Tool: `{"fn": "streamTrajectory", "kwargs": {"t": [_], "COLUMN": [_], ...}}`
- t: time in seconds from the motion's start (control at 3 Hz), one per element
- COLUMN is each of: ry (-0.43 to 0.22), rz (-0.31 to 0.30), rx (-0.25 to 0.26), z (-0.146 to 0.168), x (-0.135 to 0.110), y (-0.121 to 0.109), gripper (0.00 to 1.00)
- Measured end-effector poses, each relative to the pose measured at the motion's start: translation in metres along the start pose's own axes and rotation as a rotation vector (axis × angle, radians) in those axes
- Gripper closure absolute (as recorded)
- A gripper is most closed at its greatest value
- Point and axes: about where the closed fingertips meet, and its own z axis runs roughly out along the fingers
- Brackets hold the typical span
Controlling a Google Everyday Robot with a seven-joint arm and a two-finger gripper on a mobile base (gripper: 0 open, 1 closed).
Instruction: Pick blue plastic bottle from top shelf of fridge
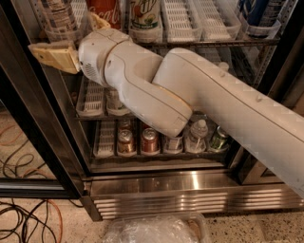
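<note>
At front-left corner of top wire-rack table [213,42] with white slotted lane trays, inside black-framed, steel-based display fridge [190,185]: clear ribbed blue plastic bottle [58,13], white printed label, just left of red Coca-Cola bottle [103,6]. Tan two-finger claw [61,31] spread wide, empty, hanging in front of bottle base. Step judged: approach. Raise claw to label height, set fingers either side of bottle, stay clear of red neighbour, then close. Bottle upright; long axis vertical; cap end up, beyond frame.
</note>
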Motion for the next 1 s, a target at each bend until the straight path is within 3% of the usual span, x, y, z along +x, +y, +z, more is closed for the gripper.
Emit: {"fn": "streamTrajectory", "kwargs": {"t": [1.0], "ry": [0.005], "rz": [0.0], "rx": [-0.01], "z": [0.028], "x": [0.009], "y": [-0.001], "gripper": [0.19]}}
